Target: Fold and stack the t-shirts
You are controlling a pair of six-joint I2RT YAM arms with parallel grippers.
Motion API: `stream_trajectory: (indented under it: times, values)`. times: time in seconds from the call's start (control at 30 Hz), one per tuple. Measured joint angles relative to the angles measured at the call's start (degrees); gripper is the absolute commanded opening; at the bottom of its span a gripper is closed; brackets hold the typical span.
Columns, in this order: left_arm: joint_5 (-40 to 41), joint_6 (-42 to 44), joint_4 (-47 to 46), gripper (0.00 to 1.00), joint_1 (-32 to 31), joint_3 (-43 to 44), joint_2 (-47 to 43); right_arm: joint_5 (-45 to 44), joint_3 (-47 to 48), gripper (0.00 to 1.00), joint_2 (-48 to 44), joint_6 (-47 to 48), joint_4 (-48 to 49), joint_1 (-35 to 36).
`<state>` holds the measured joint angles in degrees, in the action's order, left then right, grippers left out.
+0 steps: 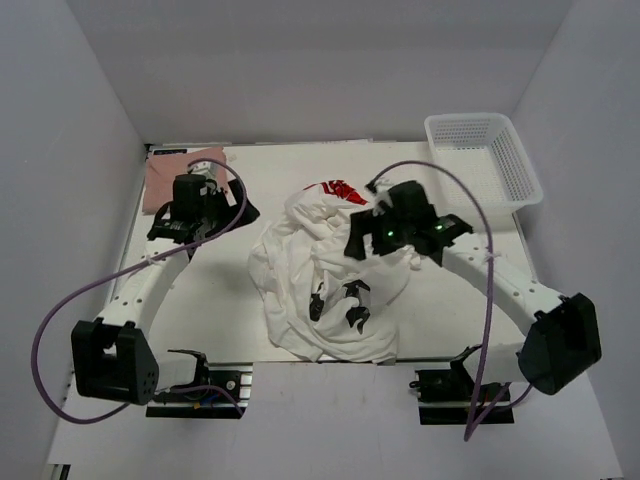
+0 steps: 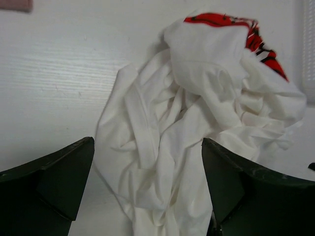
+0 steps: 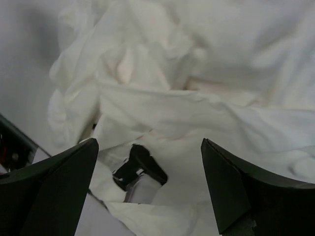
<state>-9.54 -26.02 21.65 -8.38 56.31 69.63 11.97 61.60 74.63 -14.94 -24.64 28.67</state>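
Tangle risk: the white t-shirt lies heaped on the tabletop (image 1: 225,300), so the right pincer (image 3: 148,142), wide and empty over it, may pinch several layers together. The left pincer (image 2: 147,140) gapes empty too.

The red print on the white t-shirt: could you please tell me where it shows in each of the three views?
Top external: the red print lies at the far edge of the pile, just above centre.
Left wrist: it is at the upper right, atop the cloth.
Right wrist: not in it.
Shared landmark: the crumpled white t-shirt, seen in all three views.
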Motion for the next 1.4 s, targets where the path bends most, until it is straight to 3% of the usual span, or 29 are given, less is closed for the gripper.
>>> stream_trajectory:
  times: [0.2,0.23,0.27,0.33,0.37,0.47,0.63,0.87,1.0,1.1,1.27,1.4]
  values:
    - [-1.75,0.00,4.22,1.00,-0.04,-0.87,5.05,-2.29,-2.12,0.90,8.20,1.88,-1.09,14.60]
    - [-2.03,0.00,4.57,1.00,-0.04,-1.27,4.90,-3.41,-2.47,0.81,9.99,2.12,-1.09,15.72]
    - [-2.14,0.00,4.76,1.00,-0.04,-1.64,4.70,-4.98,-2.58,0.44,12.07,2.40,-1.38,16.57]
    - [-2.49,-0.22,5.03,1.00,-0.04,-2.40,4.07,-8.92,-2.58,0.04,16.00,2.47,-1.46,17.35]
    - [-2.54,-0.33,5.18,1.00,-0.04,-2.60,3.80,-10.67,-2.58,0.00,17.31,2.03,-1.60,17.51]
    - [-2.49,-0.55,5.29,1.00,-0.04,-3.10,2.62,-14.25,-2.45,0.00,16.85,1.05,-2.01,17.59]
    - [-2.36,-0.57,5.29,1.00,-0.04,-3.15,0.72,-20.20,0.42,0.00,6.38,0.76,0.13,17.53]
    - [-2.38,-0.57,5.33,1.00,-0.04,-3.39,0.33,-38.42,11.78,0.00,-2.60,4.76,12.76,14.97]
    - [-2.38,-0.55,5.35,1.00,-0.04,-3.39,0.33,-49.31,19.58,0.00,1.27,13.20,22.14,11.04]
    - [-2.27,-0.39,5.42,1.00,-0.04,-3.39,0.33,-54.66,30.82,0.00,8.41,21.20,27.76,6.40]
    - [-1.44,-0.37,6.12,1.00,-0.04,-3.39,0.33,-56.92,55.76,0.00,21.55,31.06,34.58,-1.42]
    - [-0.70,-0.37,6.38,1.00,-0.04,-3.39,0.35,-57.46,67.06,0.00,27.82,40.15,43.65,-5.99]
